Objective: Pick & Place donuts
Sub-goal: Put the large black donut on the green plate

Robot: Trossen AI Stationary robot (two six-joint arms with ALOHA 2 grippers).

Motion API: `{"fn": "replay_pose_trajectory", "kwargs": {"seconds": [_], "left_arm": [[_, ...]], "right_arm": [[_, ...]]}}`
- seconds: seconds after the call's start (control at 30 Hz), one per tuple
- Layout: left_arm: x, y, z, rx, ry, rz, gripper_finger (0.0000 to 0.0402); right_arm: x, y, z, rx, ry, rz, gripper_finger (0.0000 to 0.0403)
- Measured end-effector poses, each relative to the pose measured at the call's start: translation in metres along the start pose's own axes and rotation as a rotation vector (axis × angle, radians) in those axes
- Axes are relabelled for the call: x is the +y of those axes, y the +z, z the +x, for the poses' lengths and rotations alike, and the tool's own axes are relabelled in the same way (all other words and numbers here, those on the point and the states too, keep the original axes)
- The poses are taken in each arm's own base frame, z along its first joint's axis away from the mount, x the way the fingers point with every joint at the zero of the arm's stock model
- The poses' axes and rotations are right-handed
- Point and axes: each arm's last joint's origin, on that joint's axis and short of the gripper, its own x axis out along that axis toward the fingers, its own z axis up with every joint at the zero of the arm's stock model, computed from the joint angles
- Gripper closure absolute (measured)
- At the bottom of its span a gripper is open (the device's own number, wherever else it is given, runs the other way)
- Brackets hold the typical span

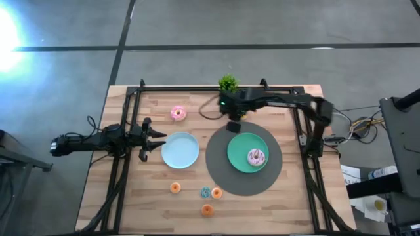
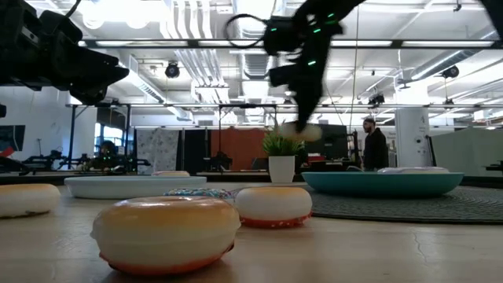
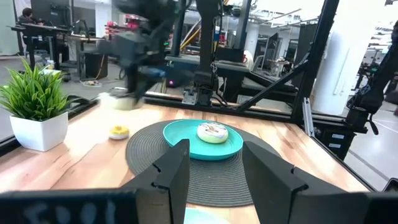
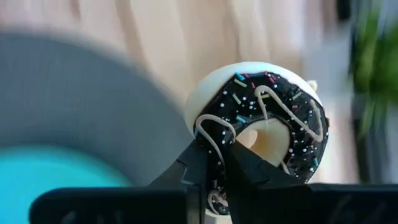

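Clamped in the right gripper (image 4: pixel 214 165), the dark chocolate donut (image 4: pixel 264 130) is hanging in the air over the grey mat's (image 1: pixel 220 172) far edge, just beside the teal plate (image 1: pixel 237 152), which is carrying the pale sprinkled donut (image 1: pixel 256 157). Left gripper (image 1: pixel 152 137) is waiting with fingers spread beside the light-blue plate (image 1: pixel 180 149); minis are lying on the desk (image 1: pixel 131 196) nearby, the pink donut (image 1: pixel 178 113) farther off

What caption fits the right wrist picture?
Right pincer grips a chocolate-iced sprinkled donut above the table at the grey mat's edge.
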Motion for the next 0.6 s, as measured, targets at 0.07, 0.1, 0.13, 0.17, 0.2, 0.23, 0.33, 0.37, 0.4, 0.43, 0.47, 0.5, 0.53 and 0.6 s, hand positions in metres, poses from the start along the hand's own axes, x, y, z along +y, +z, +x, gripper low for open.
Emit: {"fn": "replay_pose_trajectory", "kwargs": {"seconds": [0.07,0.1,0.13,0.17,0.2,0.23,0.33,0.37,0.4,0.43,0.47,0.5,0.53,0.6], "left_arm": [[0.000,0.000,0.000,0.000,0.000,0.000,0.0278],[0.000,0.000,0.000,0.000,0.000,0.000,0.0278],[0.000,0.000,0.000,-0.001,0.000,0.000,0.0278],[0.000,0.000,0.000,-0.001,0.000,0.000,0.0278],[0.000,0.000,0.000,0.000,0.000,0.000,0.0278],[0.000,0.000,0.000,0.000,0.000,0.000,0.0278],[0.000,0.000,0.000,0.000,0.000,0.000,0.0278],[0.000,0.000,0.000,0.000,0.000,0.000,0.0278],[0.000,0.000,0.000,0.000,0.000,0.000,0.0278],[0.000,0.000,0.000,-0.001,0.000,0.000,0.0278],[0.000,0.000,0.000,0.000,0.000,0.000,0.0278],[0.000,0.000,0.000,-0.001,0.000,0.000,0.0278],[0.000,0.000,0.000,0.000,0.000,0.000,0.0278],[0.000,0.000,0.000,0.000,0.000,0.000,0.0278]], "right_arm": [[0.008,-0.025,-0.009,0.042,0.029,0.045,0.0364],[0.014,-0.038,-0.012,0.055,0.051,0.067,0.0361],[0.020,-0.049,-0.014,0.063,0.074,0.088,0.0359],[0.027,-0.059,-0.016,0.068,0.092,0.109,0.0357],[0.034,-0.068,-0.017,0.073,0.101,0.129,0.0356],[0.041,-0.075,-0.017,0.072,0.113,0.148,0.0356],[0.063,-0.087,-0.012,0.063,0.179,0.201,0.0355],[0.071,-0.088,-0.008,0.062,0.194,0.207,0.0355],[0.078,-0.088,-0.004,0.062,0.203,0.207,0.0354],[0.085,-0.088,0.000,0.061,0.209,0.209,0.0353],[0.091,-0.088,0.005,0.071,0.208,0.213,0.0352],[0.096,-0.088,0.011,0.078,0.208,0.213,0.0349],[0.099,-0.087,0.016,0.080,0.203,0.210,0.0345],[0.100,-0.086,0.027,0.097,0.150,0.210,0.0331]]}}
